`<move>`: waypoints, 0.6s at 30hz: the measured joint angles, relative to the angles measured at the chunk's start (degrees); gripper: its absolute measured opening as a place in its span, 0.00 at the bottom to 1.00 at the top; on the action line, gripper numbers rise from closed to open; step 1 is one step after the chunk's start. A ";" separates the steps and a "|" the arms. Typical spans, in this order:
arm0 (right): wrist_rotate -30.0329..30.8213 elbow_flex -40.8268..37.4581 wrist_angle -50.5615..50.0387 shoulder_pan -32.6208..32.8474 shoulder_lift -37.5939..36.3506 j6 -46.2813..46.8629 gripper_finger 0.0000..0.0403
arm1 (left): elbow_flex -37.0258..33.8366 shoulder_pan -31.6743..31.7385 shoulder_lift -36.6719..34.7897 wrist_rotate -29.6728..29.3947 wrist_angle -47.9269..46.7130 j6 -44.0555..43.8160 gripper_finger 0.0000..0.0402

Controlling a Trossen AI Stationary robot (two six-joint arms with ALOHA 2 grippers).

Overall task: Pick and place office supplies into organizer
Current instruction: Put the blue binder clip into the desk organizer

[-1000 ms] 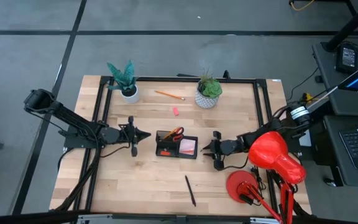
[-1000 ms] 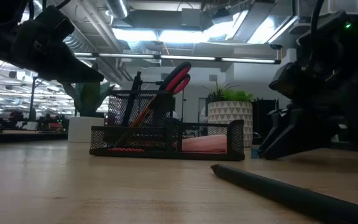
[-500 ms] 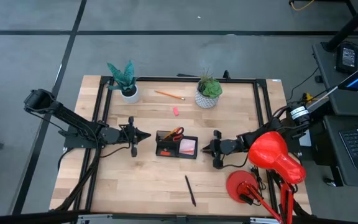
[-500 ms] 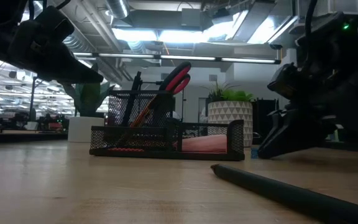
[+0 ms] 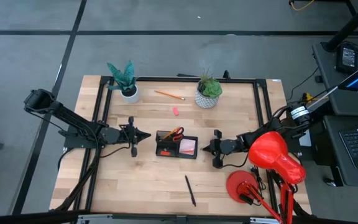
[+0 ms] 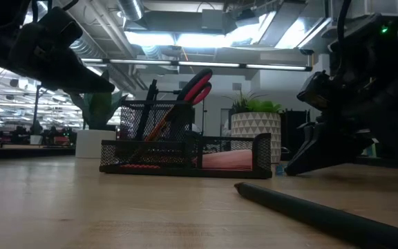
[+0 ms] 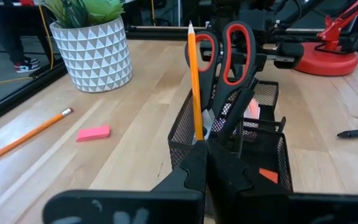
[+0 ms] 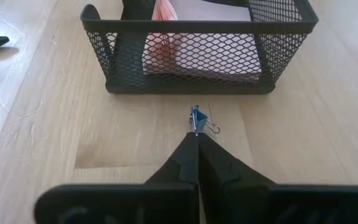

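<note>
The black mesh organizer [image 5: 176, 157] stands mid-table. It holds red-handled scissors [image 7: 229, 50], an orange pencil [image 7: 194, 81] and a pink sticky-note block [image 5: 188, 147]. Just right of it, a small blue binder clip [image 8: 195, 118] is on the wood, with my right gripper [image 8: 196, 135] shut at it. My left gripper [image 7: 205, 144] hovers shut just left of the organizer, touching nothing. Another orange pencil [image 5: 169, 94] and a pink eraser [image 5: 175, 111] lie toward the far edge. A dark pen [image 5: 190, 190] lies toward the near edge. My right gripper has the binder clip's near end [image 8: 195, 129] between the free ends of its two fingers. The fingertips themselves cover the exact place of contact. The fingers slant down from the table's right side. The clip sticks out past them toward the organizer, low at the tabletop.
Two potted plants [image 5: 124, 81] [image 5: 208, 90] stand along the far edge. A red desk lamp [image 5: 269, 155] sits over the right arm, its base at the near right corner. Bare wood lies in front of the organizer, around the pen.
My right gripper has shut at the binder clip right of the organizer, staying low at the table. The organizer and the other things have not moved.
</note>
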 joint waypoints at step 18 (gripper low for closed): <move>0.80 -0.11 -7.58 0.22 -12.26 -2.01 0.00 | 0.00 -0.07 0.00 0.00 -0.13 1.51 0.00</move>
